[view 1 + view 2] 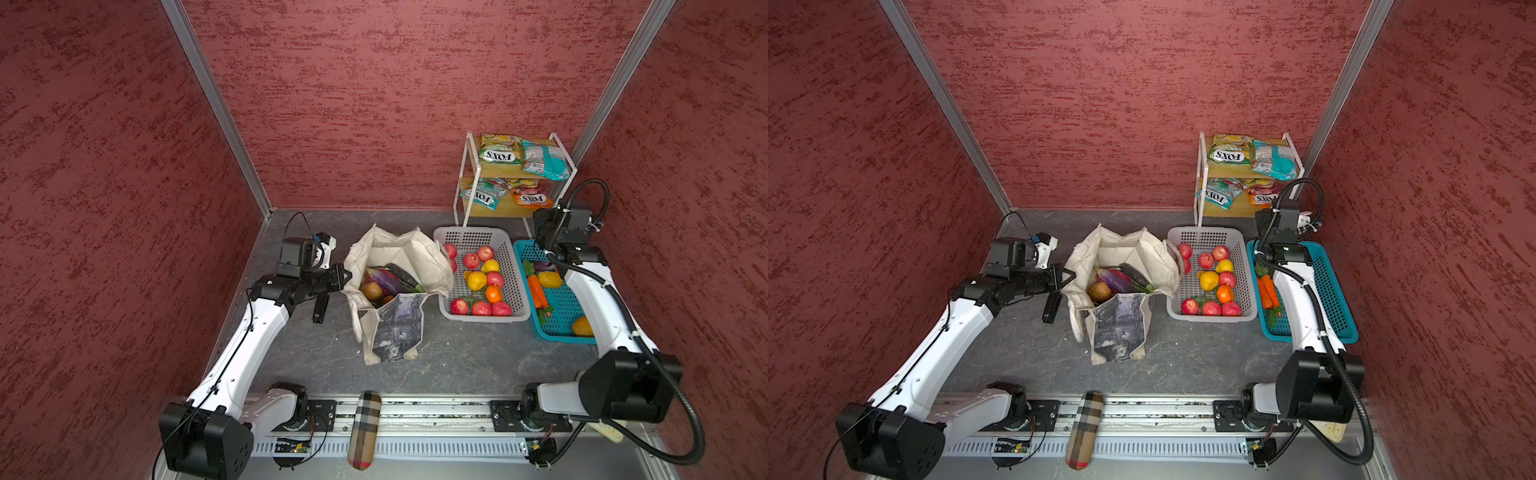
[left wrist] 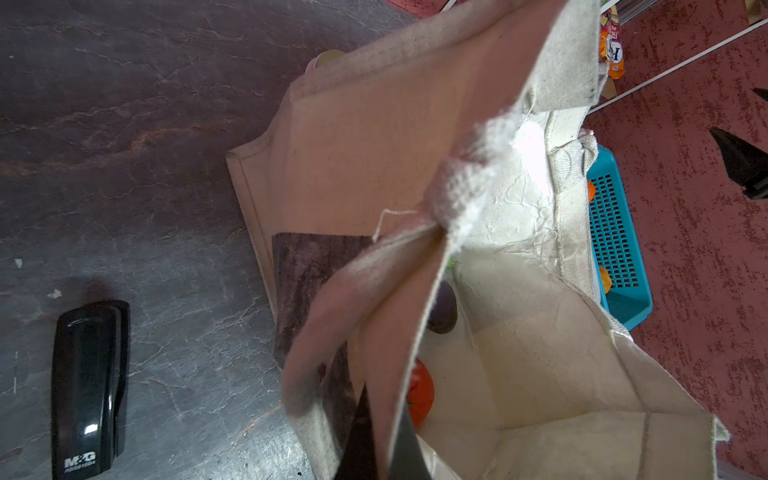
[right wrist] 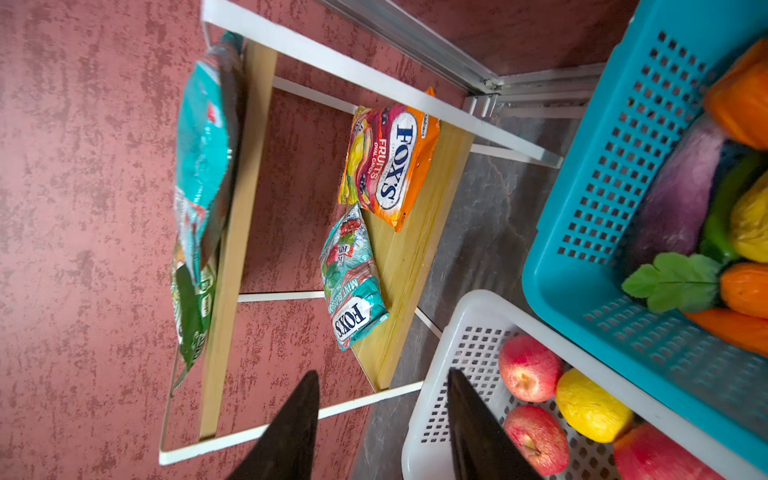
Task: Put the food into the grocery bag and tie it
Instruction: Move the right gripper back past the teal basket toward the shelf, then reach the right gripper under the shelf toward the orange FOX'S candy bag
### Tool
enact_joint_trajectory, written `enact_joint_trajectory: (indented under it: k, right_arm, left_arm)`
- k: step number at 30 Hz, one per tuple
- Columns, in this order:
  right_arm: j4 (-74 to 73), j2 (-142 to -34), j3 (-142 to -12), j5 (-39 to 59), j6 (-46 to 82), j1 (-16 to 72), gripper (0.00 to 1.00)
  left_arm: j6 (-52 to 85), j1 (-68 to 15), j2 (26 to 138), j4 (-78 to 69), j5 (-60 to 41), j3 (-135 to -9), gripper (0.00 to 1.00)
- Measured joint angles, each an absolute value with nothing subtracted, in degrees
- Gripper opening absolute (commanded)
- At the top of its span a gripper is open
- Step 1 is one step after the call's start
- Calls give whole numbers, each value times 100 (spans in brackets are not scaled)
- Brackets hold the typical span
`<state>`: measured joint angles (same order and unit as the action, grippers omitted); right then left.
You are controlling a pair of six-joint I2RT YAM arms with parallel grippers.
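On the worktop (image 1: 457, 357), grocery bag (image 1: 395, 328) with stapler (image 1: 320, 308) just left of it. To its right, fruit basket (image 1: 484, 318), then vegetable basket (image 1: 561, 337). Behind those, shelf rack (image 1: 490, 210) holding packets (image 1: 500, 156).

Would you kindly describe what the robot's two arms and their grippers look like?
The left arm and right arm both have glossy white link shells and bulky black joint housings. A thin black cable runs along the left one. A thick ribbed black hose loops off the right, fastened with white ties. The left gripper and right gripper have black, tapering, pointed fingers.
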<state>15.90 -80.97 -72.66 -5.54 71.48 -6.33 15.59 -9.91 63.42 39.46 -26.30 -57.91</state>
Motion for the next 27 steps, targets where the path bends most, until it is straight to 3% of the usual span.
enact_joint_trajectory:
  k: [13,27]
  right_arm:
    - [-156,-9583,-7087,-150,8147,-770,46]
    - [-1459,-10847,-7915,-357,8523,-773,38]
  left_arm:
    - [1559,-926,6344,3972,-2652,-5791,0]
    - [1555,-888,6381,4003,-2628,-5791,0]
